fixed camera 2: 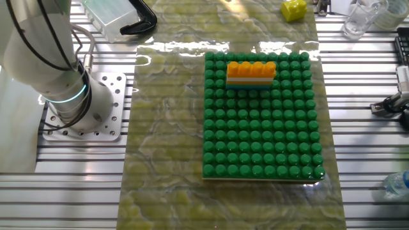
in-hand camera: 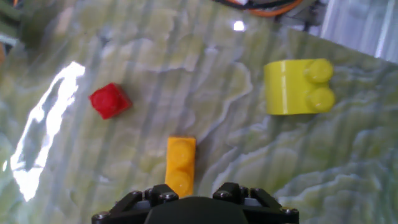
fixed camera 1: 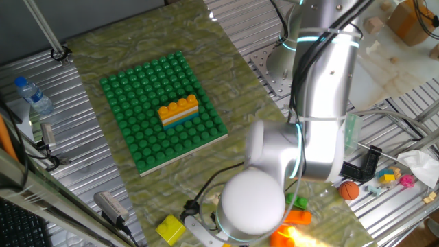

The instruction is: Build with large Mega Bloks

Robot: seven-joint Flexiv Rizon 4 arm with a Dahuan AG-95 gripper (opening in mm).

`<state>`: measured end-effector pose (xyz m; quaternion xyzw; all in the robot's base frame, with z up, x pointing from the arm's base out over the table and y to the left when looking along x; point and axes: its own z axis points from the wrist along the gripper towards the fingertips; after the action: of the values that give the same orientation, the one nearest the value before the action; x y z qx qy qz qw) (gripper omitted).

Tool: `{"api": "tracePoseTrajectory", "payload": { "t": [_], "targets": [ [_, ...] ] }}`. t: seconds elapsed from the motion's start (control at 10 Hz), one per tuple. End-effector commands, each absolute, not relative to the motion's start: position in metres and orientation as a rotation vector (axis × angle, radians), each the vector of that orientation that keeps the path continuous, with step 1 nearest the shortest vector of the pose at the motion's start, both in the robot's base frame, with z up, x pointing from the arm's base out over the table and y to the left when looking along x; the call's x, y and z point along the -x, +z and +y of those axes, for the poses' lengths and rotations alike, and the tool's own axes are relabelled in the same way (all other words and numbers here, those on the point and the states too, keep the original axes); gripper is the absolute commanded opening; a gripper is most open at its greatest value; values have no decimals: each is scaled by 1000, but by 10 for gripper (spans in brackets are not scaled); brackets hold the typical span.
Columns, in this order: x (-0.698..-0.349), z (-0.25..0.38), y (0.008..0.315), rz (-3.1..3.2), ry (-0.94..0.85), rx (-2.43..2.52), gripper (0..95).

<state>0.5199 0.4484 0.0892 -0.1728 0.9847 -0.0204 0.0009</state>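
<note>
A green studded baseplate (fixed camera 1: 144, 137) lies on the mat, also in the other fixed view (fixed camera 2: 255, 140). On it stands a stack (fixed camera 1: 179, 111) of an orange bar on white and cyan layers, also in the other fixed view (fixed camera 2: 251, 73). In the hand view a yellow-orange bar brick (in-hand camera: 181, 163) lies on the mat right under my gripper (in-hand camera: 193, 194), whose fingers stand apart and hold nothing. A short yellow brick (in-hand camera: 298, 87) lies to the right, also seen in both fixed views (fixed camera 1: 170, 228) (fixed camera 2: 294, 9). The arm partly hides the gripper in one fixed view; the gripper is out of frame in the other.
A small red cube (in-hand camera: 110, 100) lies left of the bar. Orange (fixed camera 1: 296, 218) and green (fixed camera 1: 297, 202) bricks lie by the arm's wrist (fixed camera 1: 254, 206). A water bottle (fixed camera 1: 33, 96), an orange ball (fixed camera 1: 349, 190) and small toys (fixed camera 1: 387, 178) sit off the mat.
</note>
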Motion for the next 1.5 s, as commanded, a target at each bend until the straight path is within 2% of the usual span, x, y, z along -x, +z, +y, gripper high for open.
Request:
{"api": "tracePoseTrajectory", "payload": {
  "t": [0.1, 0.3, 0.4, 1.5],
  "targets": [
    [-514, 454, 80, 3070, 11, 536, 760],
    [-516, 472, 68, 3046, 16, 502, 760],
    [-517, 477, 66, 3045, 14, 493, 570],
    [-535, 464, 48, 3014, -37, 522, 570]
  ]
}}
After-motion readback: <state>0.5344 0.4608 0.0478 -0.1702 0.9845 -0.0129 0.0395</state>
